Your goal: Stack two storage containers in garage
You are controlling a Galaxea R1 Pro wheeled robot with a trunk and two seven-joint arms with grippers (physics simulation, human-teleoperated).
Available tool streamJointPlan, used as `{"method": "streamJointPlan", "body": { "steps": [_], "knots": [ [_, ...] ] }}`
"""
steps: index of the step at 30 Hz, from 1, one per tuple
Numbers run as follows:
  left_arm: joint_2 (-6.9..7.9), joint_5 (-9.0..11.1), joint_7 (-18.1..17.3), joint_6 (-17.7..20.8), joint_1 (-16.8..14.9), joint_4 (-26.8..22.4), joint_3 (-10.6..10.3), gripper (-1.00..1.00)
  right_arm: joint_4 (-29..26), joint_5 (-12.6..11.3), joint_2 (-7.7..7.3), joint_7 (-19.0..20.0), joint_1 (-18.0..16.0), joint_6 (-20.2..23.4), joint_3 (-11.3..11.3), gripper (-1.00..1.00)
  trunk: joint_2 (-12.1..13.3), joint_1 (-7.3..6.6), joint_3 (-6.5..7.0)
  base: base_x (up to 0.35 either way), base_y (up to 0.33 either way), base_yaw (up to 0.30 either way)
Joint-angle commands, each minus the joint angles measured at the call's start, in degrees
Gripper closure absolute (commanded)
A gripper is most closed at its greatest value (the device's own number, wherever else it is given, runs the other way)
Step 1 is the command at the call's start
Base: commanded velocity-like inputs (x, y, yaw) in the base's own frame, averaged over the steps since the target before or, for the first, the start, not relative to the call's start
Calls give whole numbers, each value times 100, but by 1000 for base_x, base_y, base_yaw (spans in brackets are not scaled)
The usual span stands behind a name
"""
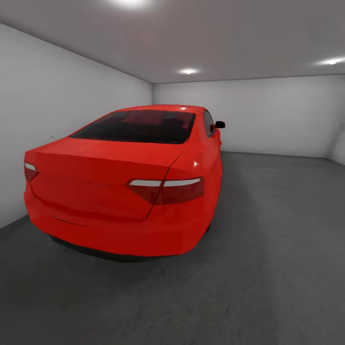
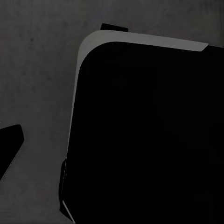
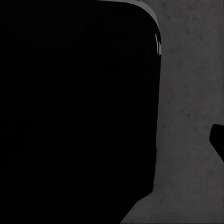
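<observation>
the robot stands in the garage, with light-grey walls (image 1: 287,115) and a dark grey concrete floor (image 1: 268,268) ahead of it, and a shiny red car (image 1: 129,182) parked toward the left wall, its rear facing the camera. no orange-red container lies on the stretch of floor ahead, so as far as these pictures go nothing is placed or stacked here yet; whether the robot is scouting the room or is about to go back for a container cannot be judged, and both the setting down and the stacking seem left to do. both wrist views look down at the same mottled concrete, each with a large black rounded body, probably the robot's own base (image 2: 140,140), taking up much of the picture. a dark sliver at the edge of each wrist view may be a fingertip, but i cannot tell how far either end effector is parted or whether it has hold of anything. no brand, label, plate or writing can be read anywhere, not even on the car's rear.
</observation>
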Motion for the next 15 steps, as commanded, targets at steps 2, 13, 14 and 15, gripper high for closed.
{"method": "streamJointPlan", "body": {
  "steps": [2,13,14,15],
  "knots": [
    [-1,25,-1,-14,-1,1,30,-100,0,-5,-1,-1,-1,-17,-6,-100,-2,0,-4,0,0,-300],
    [-1,26,-1,-14,-1,1,30,-100,2,-5,-2,-1,-1,-17,-9,-100,-2,0,-4,0,0,-300],
    [-1,26,-1,-14,-1,1,30,-100,0,-5,-2,-1,-1,-17,-9,-100,-2,0,-4,0,0,-300],
    [-1,26,-1,-14,-1,1,30,-100,-1,-5,-2,-1,-1,-17,-9,-100,-2,0,-4,0,0,-300]
  ]
}}
